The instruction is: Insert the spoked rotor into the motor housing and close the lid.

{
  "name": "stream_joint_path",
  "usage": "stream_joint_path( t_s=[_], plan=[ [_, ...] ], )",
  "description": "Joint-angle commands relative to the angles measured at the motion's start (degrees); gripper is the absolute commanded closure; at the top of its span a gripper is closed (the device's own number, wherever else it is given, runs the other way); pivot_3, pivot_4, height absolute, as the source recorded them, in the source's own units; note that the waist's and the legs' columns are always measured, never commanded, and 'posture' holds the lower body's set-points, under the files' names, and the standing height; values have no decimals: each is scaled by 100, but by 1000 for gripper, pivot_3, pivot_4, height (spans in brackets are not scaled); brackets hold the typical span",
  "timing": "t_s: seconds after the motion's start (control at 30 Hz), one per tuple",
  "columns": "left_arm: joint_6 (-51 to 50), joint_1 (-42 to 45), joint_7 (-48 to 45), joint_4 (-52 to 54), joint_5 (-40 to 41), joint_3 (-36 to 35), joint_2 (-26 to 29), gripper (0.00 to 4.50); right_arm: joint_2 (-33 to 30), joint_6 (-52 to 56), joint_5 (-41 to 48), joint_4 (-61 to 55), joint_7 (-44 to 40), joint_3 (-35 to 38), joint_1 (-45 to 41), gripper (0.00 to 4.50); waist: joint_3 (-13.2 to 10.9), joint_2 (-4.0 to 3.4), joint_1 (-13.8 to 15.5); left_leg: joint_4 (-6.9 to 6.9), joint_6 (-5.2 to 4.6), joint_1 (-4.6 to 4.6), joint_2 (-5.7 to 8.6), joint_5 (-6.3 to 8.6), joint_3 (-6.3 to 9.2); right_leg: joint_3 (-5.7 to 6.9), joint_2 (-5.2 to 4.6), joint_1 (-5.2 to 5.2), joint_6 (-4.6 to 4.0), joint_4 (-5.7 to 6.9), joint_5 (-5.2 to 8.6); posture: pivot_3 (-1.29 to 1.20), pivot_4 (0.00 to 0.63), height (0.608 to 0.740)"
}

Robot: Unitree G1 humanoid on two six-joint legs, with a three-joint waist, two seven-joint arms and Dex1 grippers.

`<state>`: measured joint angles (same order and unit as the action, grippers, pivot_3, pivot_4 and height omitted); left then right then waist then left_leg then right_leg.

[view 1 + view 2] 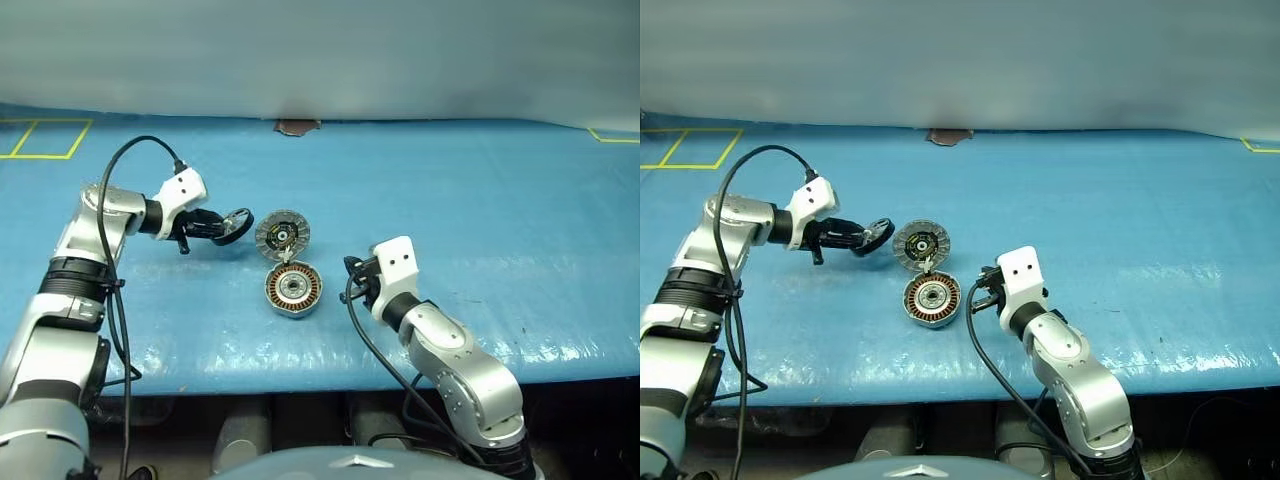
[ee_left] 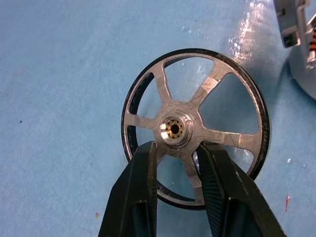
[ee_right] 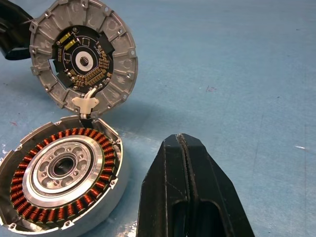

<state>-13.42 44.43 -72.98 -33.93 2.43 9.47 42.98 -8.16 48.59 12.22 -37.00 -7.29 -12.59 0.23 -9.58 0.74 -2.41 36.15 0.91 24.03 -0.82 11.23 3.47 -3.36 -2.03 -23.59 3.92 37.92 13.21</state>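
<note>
I am holding the spoked rotor (image 2: 195, 128) in the left gripper (image 1: 222, 229), its two black fingers (image 2: 140, 187) pinching the pale spokes on either side of the brass-centred hub, so the jaws are clamped on the wheel rather than fully together. In the left eye view the rotor is hanging left of centre, off the blue table (image 1: 480, 200), just beside the lid (image 1: 282, 233) and apart from it. The lid is standing tilted open, its dark circuit face showing, hinged to the far edge of the motor housing (image 1: 292, 289), which is lying flat at the middle of the frame with its copper windings up. The right gripper (image 3: 187, 148) is resting near the housing's right side with its jaws pressed together on nothing.

I am judging the rotor stiff, light and slick at the polished rim, so the hub grip looks like the steadier choice. I am expecting a pull toward the windings if it is magnetised, and the thin spokes and the lid's hinge tab look like the parts to spare
</note>
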Motion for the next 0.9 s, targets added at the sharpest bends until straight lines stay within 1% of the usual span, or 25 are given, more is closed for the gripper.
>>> stream_joint_path(
  t_s=[0.03,0.27,0.47,0.7,0.9],
  plan=[
    [6,180,-160,-99,126,-210,124,3372,62,-193,-22,-107,17,-40,-7,4500,0,0,-2,0,0,0,0,0,0,0,0,0,0,0,0,0,150,740],
    [41,298,-227,-162,152,-237,111,3372,113,-262,-63,-109,49,-51,55,4500,0,1,-2,0,0,1,0,0,0,0,0,0,0,-1,0,0,150,740],
    [242,479,-209,-156,191,-389,285,3372,83,-251,-59,-173,47,59,161,4500,-2,3,-4,0,0,1,0,0,1,0,1,-1,-1,0,0,0,150,740],
    [128,750,-481,388,642,-701,353,3372,-157,-179,37,-327,-121,234,353,4500,-5,8,12,0,0,3,-1,0,0,0,0,-1,-1,-2,1,0,150,740],
    [-123,895,-855,849,995,-688,295,3372,-480,-242,174,-537,-508,53,451,4500,-5,8,7,0,0,2,-2,0,0,0,1,-1,-4,-2,2,0,150,740]
  ],
)
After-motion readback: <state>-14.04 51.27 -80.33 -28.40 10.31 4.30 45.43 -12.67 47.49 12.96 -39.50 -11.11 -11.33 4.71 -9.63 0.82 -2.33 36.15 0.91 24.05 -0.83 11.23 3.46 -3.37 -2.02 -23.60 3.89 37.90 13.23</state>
